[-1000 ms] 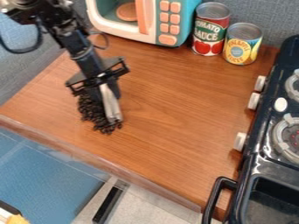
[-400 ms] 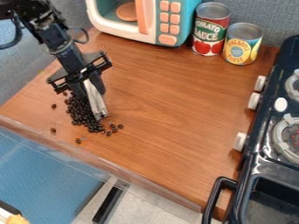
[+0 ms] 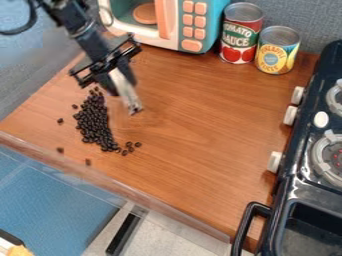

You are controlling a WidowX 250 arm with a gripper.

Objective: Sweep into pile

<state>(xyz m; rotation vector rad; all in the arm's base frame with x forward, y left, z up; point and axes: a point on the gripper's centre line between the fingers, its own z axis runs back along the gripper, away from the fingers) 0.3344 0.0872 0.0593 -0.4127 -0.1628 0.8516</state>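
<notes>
The gripper hangs over the left part of the wooden counter, above and to the right of the beans. A pale, whitish tool extends down from it, its tip off to the right of the beans. Dark beans lie in a long, narrow heap on the counter's left side. Several loose beans are by the heap's lower right end, and a few single ones lie apart toward the left and front edge.
A toy microwave stands at the back, with a tomato sauce can and a pineapple can to its right. The toy stove lines the right side. The counter's front edge runs diagonally below the beans.
The gripper and the pale tool first moved left with the beans beside them, then up and right, off the heap. The beans shifted left, and several now lie scattered.
</notes>
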